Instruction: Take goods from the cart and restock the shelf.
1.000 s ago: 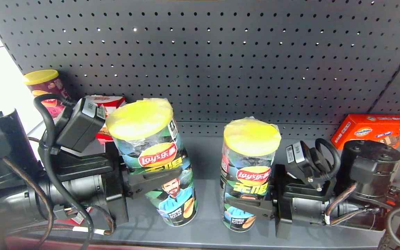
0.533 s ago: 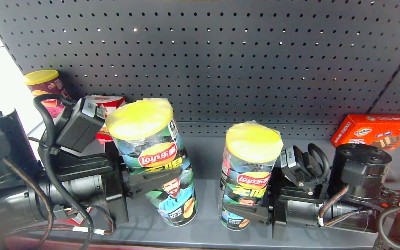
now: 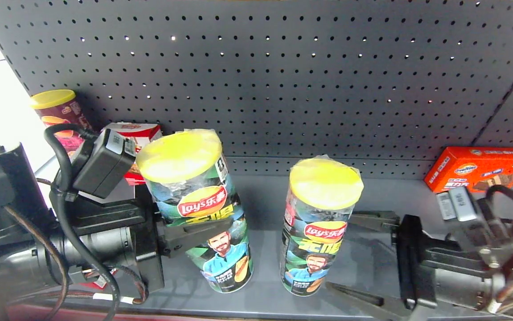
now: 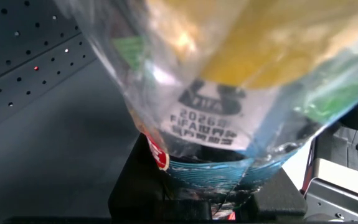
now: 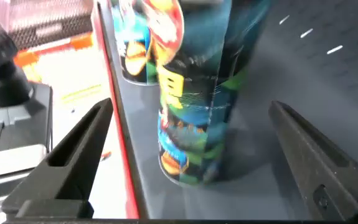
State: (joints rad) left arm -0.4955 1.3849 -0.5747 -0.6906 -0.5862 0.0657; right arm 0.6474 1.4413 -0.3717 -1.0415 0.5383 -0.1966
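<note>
Left tool (image 3: 200, 228) pinches the left chip can (image 3: 194, 196) at mid-body, fingers pressed onto its sides. The can leans slightly, with its base at shelf (image 3: 265, 200) level near the front edge; contact with the shelf can't be confirmed. Right tool (image 3: 363, 261) is spread wide and grips nothing, one finger on either side of the right chip can (image 3: 318, 223), with gaps showing in the right wrist view. That can stands upright on the shelf, beside the left one but apart from it. Both cans have yellow lids on and clear film wrap, contents hidden. A maroon can (image 3: 58, 113) and a red-white box (image 3: 133, 133) sit back left, an orange box (image 3: 479, 167) back right.
</note>
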